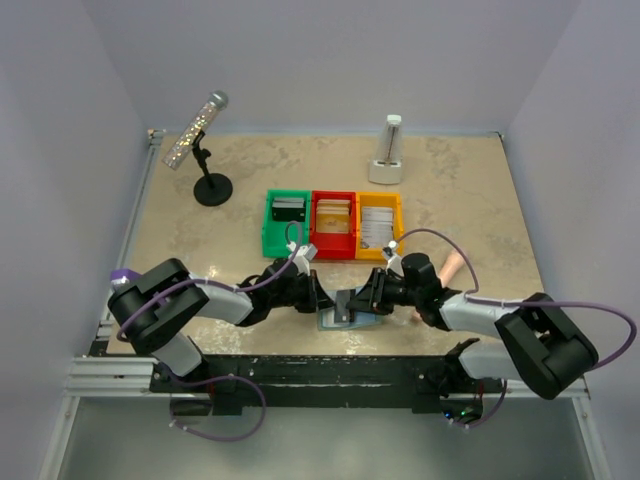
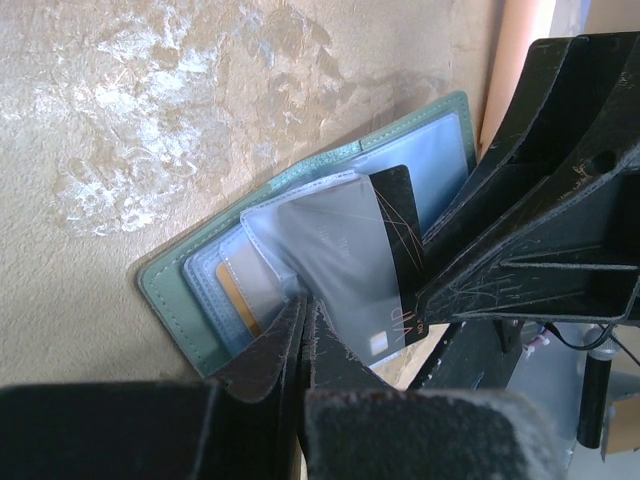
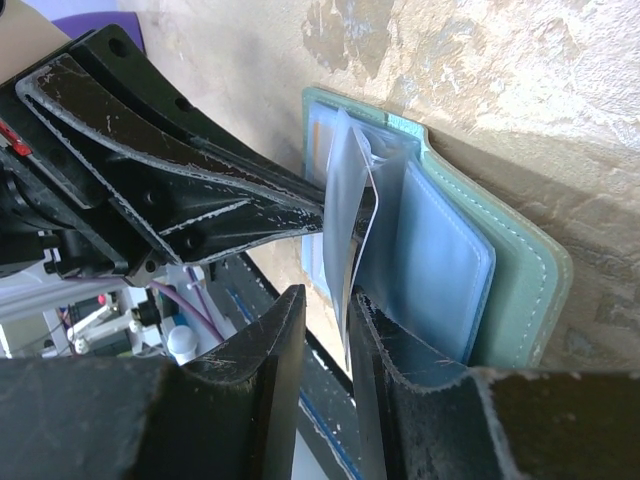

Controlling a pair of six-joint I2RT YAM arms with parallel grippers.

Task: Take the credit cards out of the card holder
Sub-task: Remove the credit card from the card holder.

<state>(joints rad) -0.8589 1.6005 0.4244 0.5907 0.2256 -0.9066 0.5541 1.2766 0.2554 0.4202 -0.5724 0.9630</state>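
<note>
- Top external view showed the card holder lying open on the table, close to its near edge. The left claw and the right claw met over it.
- The left claw was all but closed, its tips pinching a clear pocket leaf and lifting it off the holder.
- The right claw was partly open around a dark card that stood partly out of that leaf. The right wrist view showed a wide gap between the card and one finger, so the right claw had not yet gripped it.
- First risk, in my judgement, was that a light hold on so thin and slick a card could let the pads slide off, leaving it half in its pocket.
- If the pocket clung to the card, a pull could drag the whole holder along, since only one leaf was pinned. That leaf could also slip from the left claw or tear.
- Because the holder sat near the table edge, a drag that way could send it, or a freed card, over the side.
- The claws were nearly touching, so a skewed pull could knock them together.
- An orange card sat in a lower pocket, not yet taken out.
</note>
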